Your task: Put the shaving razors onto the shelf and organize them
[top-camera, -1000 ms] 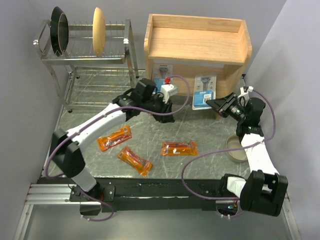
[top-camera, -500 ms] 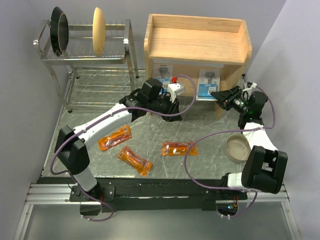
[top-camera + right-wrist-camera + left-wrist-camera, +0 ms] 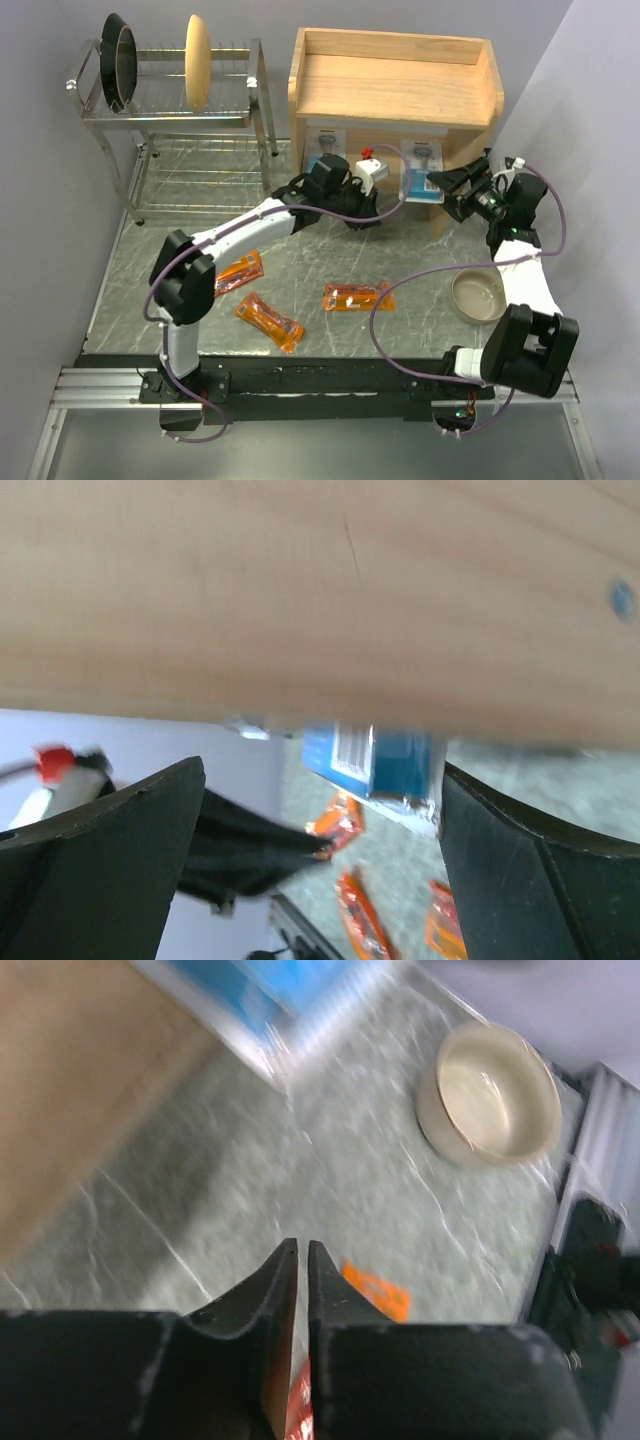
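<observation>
**A:** Where are the orange ones?

**B:** All flat on the worktop toward the near edge. There's the nearest packet (image 3: 268, 320), the left packet (image 3: 237, 272) and the right packet (image 3: 358, 297), none of them touching. A bowl (image 3: 478, 296) sits by the right edge.

**A:** The grippers?

**B:** The left gripper (image 3: 302, 1250) is pinched almost together with nothing between its fingers. The right gripper (image 3: 322, 770) is spread wide, with the right blue card (image 3: 418, 168) just beyond it.

**A:** Both cards shelved?

**B:** Yes, the left blue card (image 3: 322, 138) too. They're on the lower tier of the shelf (image 3: 395, 90), by the far edge.
</observation>
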Robot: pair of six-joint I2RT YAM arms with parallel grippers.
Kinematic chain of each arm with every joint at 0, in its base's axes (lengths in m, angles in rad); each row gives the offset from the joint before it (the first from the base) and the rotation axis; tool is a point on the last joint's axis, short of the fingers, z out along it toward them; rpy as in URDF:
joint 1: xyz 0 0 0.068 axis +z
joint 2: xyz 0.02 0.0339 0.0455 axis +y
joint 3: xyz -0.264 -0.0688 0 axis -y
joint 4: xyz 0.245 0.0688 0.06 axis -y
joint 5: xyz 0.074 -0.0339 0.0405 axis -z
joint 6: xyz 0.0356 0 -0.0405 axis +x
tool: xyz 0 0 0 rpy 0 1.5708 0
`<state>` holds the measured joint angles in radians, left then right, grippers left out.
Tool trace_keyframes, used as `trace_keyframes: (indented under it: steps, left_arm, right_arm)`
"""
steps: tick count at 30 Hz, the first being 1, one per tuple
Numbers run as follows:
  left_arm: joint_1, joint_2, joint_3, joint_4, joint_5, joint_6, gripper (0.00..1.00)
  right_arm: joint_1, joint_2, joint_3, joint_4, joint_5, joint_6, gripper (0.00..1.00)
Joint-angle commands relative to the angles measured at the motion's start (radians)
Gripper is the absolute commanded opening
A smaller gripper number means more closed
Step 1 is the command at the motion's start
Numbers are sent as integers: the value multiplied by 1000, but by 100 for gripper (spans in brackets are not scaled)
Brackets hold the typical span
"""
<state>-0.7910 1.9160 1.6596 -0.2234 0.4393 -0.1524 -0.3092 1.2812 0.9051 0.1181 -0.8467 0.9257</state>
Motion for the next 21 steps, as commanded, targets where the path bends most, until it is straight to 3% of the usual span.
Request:
trace_keyframes:
  steps: [1, 4, 14, 16, 19, 20, 21]
  left_arm:
    - [-20, 64, 146, 79, -131, -47, 12]
    - [-27, 95, 181, 113, -189, -55, 7]
    - [-54, 147, 224, 121, -192, -104, 1]
    - [-57, 153, 230, 124, -197, -111, 1]
    - [-65, 170, 252, 133, -230, -122, 1]
    - [-66, 175, 259, 134, -244, -127, 1]
    - [-71, 185, 278, 134, -257, -128, 1]
  right_arm:
    - [-30, -103, 32, -251, 15, -195, 100]
    - [-42, -146, -3, -336, 34, -264, 100]
    - [-47, -160, -55, -258, 51, -235, 99]
    - [-47, -158, -63, -230, 38, -234, 92]
    - [-44, -157, -78, -183, 20, -215, 72]
    - [-42, -154, -83, -179, 18, -212, 57]
    - [-36, -154, -84, -179, 12, -212, 51]
